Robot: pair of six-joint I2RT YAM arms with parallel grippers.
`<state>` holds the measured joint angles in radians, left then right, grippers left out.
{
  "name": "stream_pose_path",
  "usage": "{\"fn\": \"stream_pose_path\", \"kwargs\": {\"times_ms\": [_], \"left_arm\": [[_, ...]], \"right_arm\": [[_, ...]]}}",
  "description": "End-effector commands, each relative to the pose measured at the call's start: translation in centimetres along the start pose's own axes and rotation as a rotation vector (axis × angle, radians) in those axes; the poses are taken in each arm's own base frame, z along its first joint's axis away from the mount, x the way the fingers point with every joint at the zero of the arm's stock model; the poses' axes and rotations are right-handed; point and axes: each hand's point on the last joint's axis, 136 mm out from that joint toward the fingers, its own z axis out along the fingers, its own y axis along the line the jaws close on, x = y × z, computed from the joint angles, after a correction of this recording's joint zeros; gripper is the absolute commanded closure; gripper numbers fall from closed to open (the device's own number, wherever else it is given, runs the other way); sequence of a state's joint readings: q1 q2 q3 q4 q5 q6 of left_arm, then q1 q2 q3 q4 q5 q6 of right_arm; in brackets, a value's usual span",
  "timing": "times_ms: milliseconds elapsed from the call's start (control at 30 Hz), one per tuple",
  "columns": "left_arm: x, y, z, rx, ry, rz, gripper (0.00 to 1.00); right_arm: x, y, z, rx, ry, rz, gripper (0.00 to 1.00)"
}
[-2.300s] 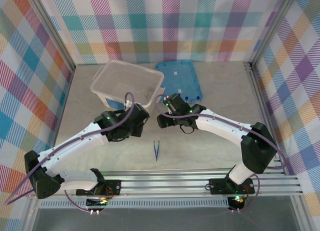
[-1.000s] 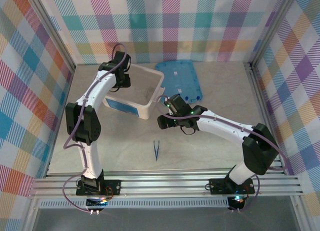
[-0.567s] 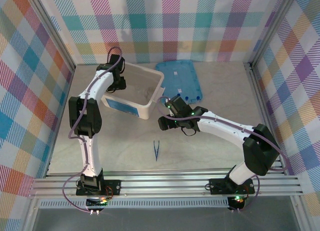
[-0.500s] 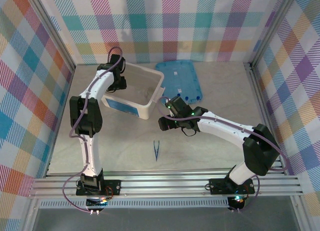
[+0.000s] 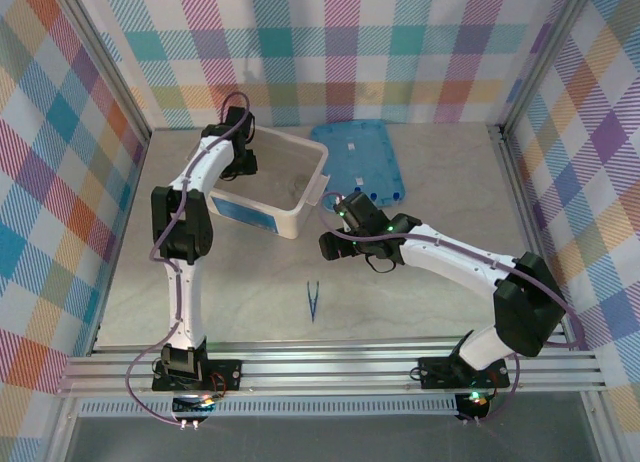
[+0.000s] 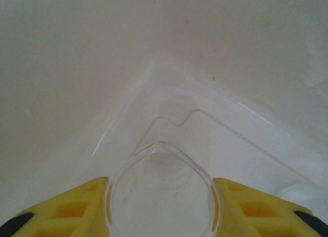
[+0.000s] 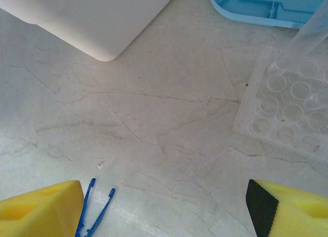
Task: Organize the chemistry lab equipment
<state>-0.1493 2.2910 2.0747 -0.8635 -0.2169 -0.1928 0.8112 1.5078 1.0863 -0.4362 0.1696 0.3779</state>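
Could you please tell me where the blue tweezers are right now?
In the top view the tweezers lie on the table near its front edge, roughly centred, in front of the white tub.

Clear glossy beaker (image 6: 161,209), milky plastic tub (image 5: 291,221), blue plastic lid (image 5: 360,158), matt veined tabletop (image 5: 420,294).

Overhead rear view — wrist close-ups; tweezers (image 5: 312,300) shared

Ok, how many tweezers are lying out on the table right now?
1. The tweezers lie on the table, on the near side of the tub, roughly midway between the two arms. Any others inside the tub would be hidden from here.
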Motion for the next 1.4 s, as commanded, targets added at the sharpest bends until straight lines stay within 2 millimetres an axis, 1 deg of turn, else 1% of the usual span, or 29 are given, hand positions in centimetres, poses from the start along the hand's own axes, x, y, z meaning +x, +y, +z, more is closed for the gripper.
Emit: {"fn": "stream_pose_path", "kwargs": {"times_ms": [0, 200, 467, 567, 800, 900, 1033, 1133, 1233, 1333, 1367], "left_arm": [[-0.4, 0.8, 0.3, -0.008, 0.01, -0.012, 0.63], [-0.5, 0.7, 0.9, -0.011, 0.012, -0.006, 0.62], [-0.8, 0.0, 1.8, 0.003, 0.027, 0.004, 0.6], [-0.8, -0.2, 2.1, 0.009, 0.032, 0.003, 0.56], [-1.1, -0.3, 1.6, 0.024, 0.025, -0.007, 0.49], [-1.1, -0.3, 1.1, 0.03, 0.022, -0.013, 0.46], [-1.3, -0.4, 0.0, 0.046, 0.014, -0.026, 0.45], [-1.7, -0.4, -1.5, 0.055, -0.013, -0.037, 0.43], [-2.2, -0.5, -3.5, 0.06, -0.052, -0.041, 0.42], [-2.6, -0.4, -5.5, 0.049, -0.085, -0.035, 0.33], [-2.8, -0.4, -6.2, 0.046, -0.1, -0.035, 0.33]], "right_arm": [[0.0, -0.5, -0.6, 0.012, -0.007, 0.018, 0.16], [0.1, -0.6, -0.5, 0.014, -0.003, 0.018, 0.16], [0.0, -0.7, -0.8, 0.017, -0.008, 0.017, 0.16], [-0.1, -0.7, -1.0, 0.015, -0.015, 0.016, 0.16], [-0.3, -0.6, -1.1, 0.012, -0.018, 0.015, 0.16], [-0.5, -0.5, -1.2, 0.009, -0.022, 0.016, 0.16], [-0.6, -0.4, -1.3, 0.006, -0.03, 0.015, 0.16], [-0.7, -0.3, -1.5, -0.005, -0.042, 0.024, 0.16], [-0.5, -0.4, -1.5, -0.004, -0.037, 0.027, 0.15], [-0.4, -0.4, -1.6, -0.007, -0.037, 0.029, 0.15], [-0.4, -0.3, -1.7, -0.011, -0.044, 0.029, 0.15]]}}
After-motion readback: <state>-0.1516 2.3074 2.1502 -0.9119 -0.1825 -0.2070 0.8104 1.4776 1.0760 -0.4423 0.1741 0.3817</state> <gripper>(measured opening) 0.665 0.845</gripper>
